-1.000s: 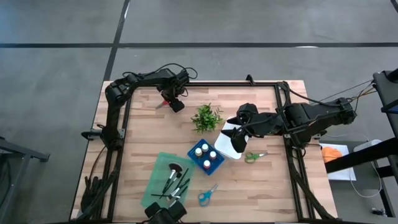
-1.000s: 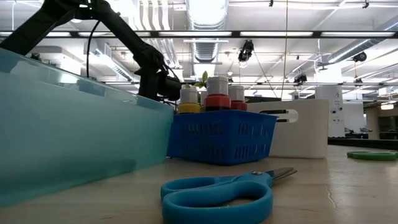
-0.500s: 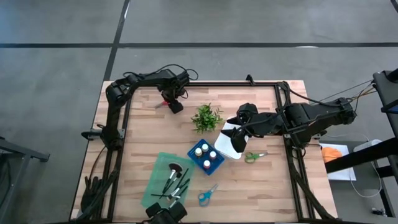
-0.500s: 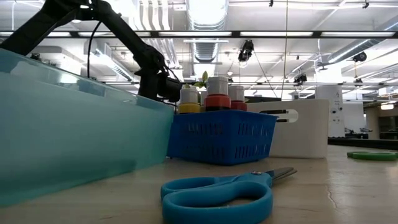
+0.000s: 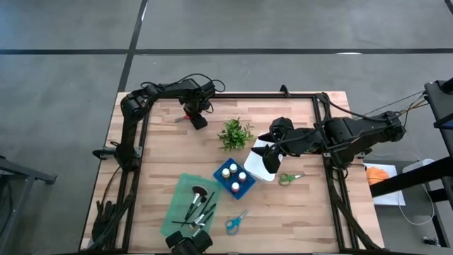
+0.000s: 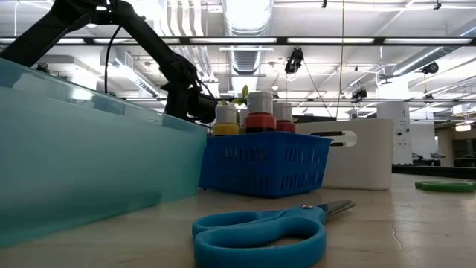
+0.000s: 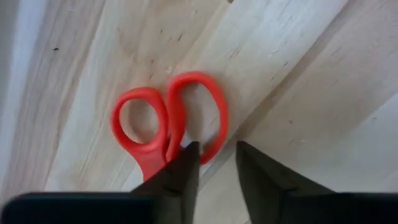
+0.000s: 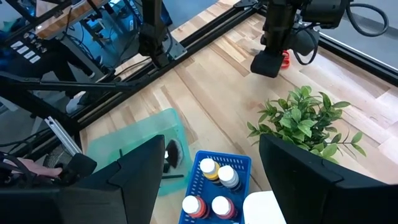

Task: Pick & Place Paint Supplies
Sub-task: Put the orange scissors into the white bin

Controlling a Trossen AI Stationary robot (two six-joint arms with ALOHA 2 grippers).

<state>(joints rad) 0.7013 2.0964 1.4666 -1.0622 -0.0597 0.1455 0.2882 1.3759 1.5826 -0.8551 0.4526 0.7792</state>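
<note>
Red scissors (image 7: 168,121) lie flat on the wood near the table's far left. My left gripper (image 7: 214,149) is open and points down over their handle. One finger (image 7: 186,165) stands at the junction of the two loops, the other (image 7: 258,168) outside one loop. In the high view this gripper (image 5: 194,117) is beside the scissors (image 5: 181,119). My right gripper (image 8: 211,140) hovers wide open above the white box (image 5: 263,160). Paint bottles stand in a blue basket (image 5: 235,178). Brushes lie in a teal tray (image 5: 190,205). Blue scissors (image 5: 237,222) and green scissors (image 5: 287,178) lie on the table. My left gripper comes from above at the red scissors' handle loop (image 7: 214,118), with part of that loop between its open fingers. Whether a fingertip touches the handle, I cannot tell.
A small leafy plant (image 5: 235,133) stands between the two grippers. The basket, white box and tray crowd the table's middle and near side. Bare wood lies along the far edge and the near right. Black frame rails run along both table sides.
My left gripper has crept a little toward the table's left, closer over the red scissors. The scissors have stayed where they lay.
</note>
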